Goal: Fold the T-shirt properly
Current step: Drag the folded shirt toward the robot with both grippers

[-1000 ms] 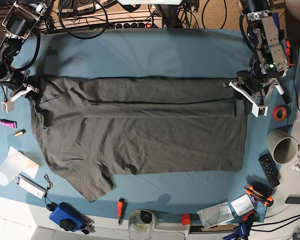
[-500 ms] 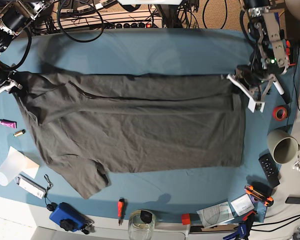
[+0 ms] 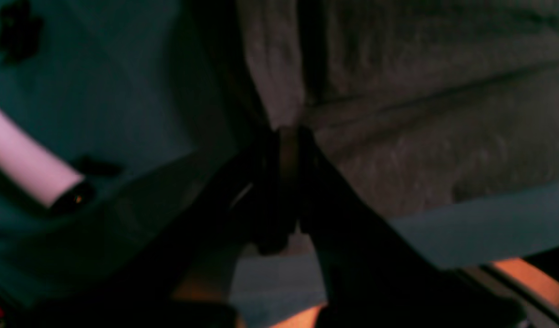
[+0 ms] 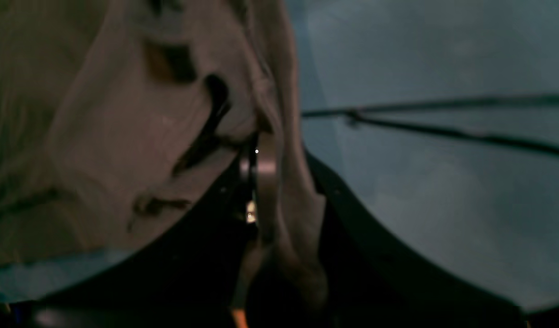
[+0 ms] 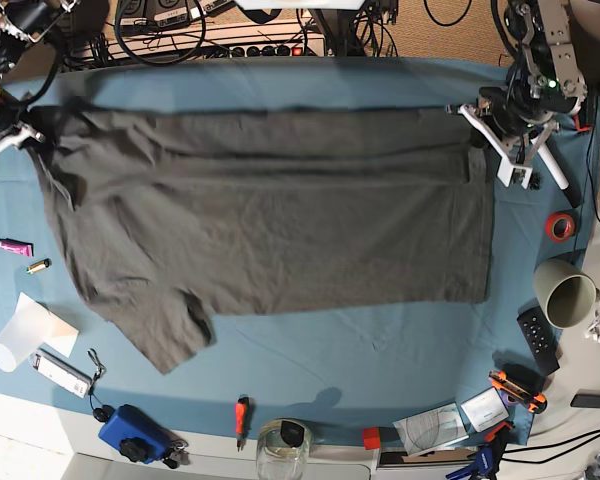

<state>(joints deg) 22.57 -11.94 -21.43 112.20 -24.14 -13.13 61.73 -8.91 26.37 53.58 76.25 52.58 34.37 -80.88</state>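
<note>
Both arms have carried the far edge of the T-shirt [image 5: 270,220] toward 12 o'clock since a second ago: then that edge was already held taut between the grippers, a little nearer, and now it is drawn out almost to the far side of the blue-teal table cloth [image 5: 280,85]. A fold line that ran across the shirt at mid-height earlier has shifted up with the shirt and is still a clear fold across it.

Now the shirt lies spread in the middle of the table cloth with its long axis running from 3 to 9 o'clock. Its straight hem sits at 3 o'clock, and the shoulder end points to 9 o'clock. One short sleeve [image 5: 175,335] sticks out toward 7 o'clock.

At 2 o'clock the left gripper [image 5: 477,108] is clenched on the hem corner; the left wrist view shows its dark fingers [image 3: 265,182] pinched together with grey fabric [image 3: 397,114] caught at the tips [image 3: 288,136]. At 10 o'clock the right gripper [image 5: 25,128] is clamped on the shoulder corner, and in the right wrist view the cloth [image 4: 124,136] bunches and hangs down between its closed fingertips [image 4: 261,168].

Along the near side, from 7 to 4 o'clock, lie a blue box [image 5: 130,432], a glass jar [image 5: 282,448] and a remote [image 5: 537,340]. A red tape roll [image 5: 558,226] sits at 3 o'clock.
</note>
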